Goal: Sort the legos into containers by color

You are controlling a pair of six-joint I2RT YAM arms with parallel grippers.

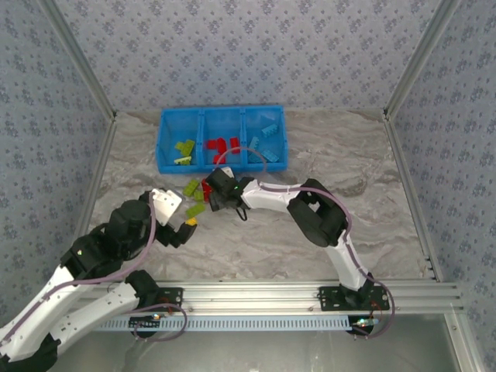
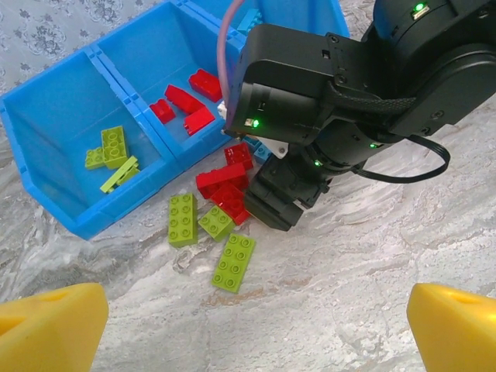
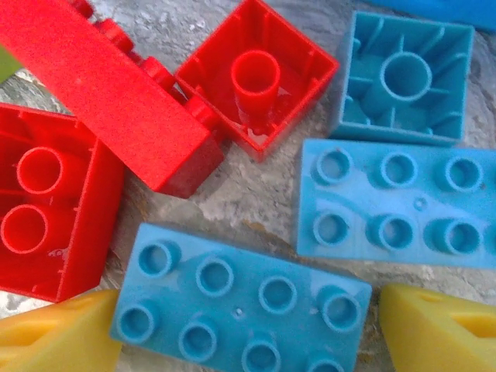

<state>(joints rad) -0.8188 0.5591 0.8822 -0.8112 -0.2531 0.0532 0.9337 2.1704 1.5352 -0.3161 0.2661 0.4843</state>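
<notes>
Table [image 1: 403, 232]: grey marbled top. Walls [image 1: 256, 46]: blue-grey floral wallpaper on three sides; aluminium posts [image 1: 77, 56] at corners; even light

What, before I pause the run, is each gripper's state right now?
Left gripper: open, empty.
Right gripper: open, straddling a light blue brick, not clamped on it.
</notes>
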